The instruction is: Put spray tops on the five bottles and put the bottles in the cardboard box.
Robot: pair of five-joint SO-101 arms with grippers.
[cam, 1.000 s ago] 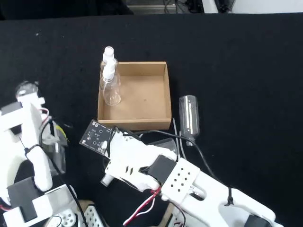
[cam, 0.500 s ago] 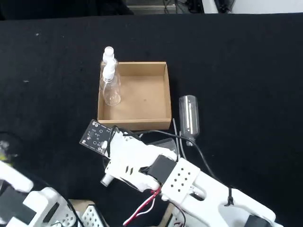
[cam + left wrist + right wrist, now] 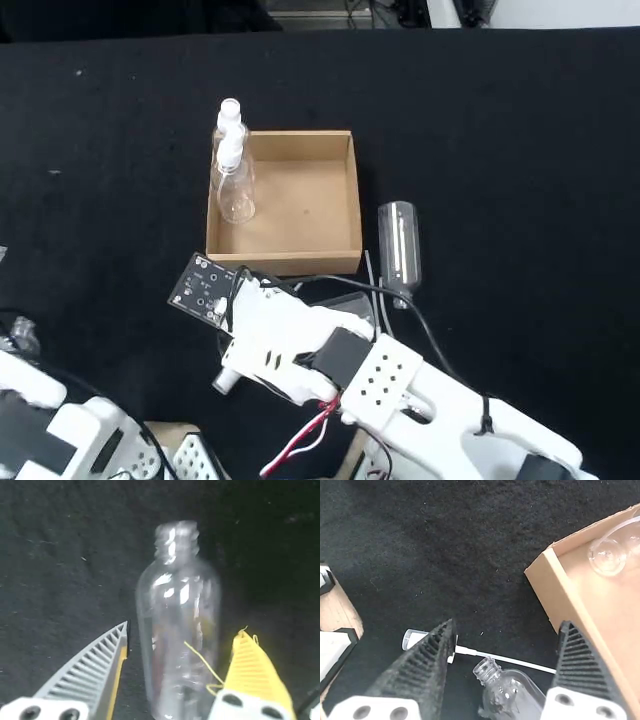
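Left tool (image 3: 183, 629) opening around a topless bottle (image 3: 177, 645); right tool (image 3: 508, 624) released above a loose spray top (image 3: 415, 639).
Left tool: fingers either side of the clear bottle, low on its body, neck pointing away, black tabletop (image 3: 500, 120) beneath. Right tool: fingers spread wide, nothing held. Under it lie a second topless bottle (image 3: 512, 692) and the spray top, its tube trailing. Beyond: cardboard box (image 3: 300, 215), one capped bottle (image 3: 236, 190) against its left wall. Another capped bottle (image 3: 229, 112) at the far left corner, inside or outside unclear. An uncapped bottle (image 3: 399, 250) lies just right of the box.
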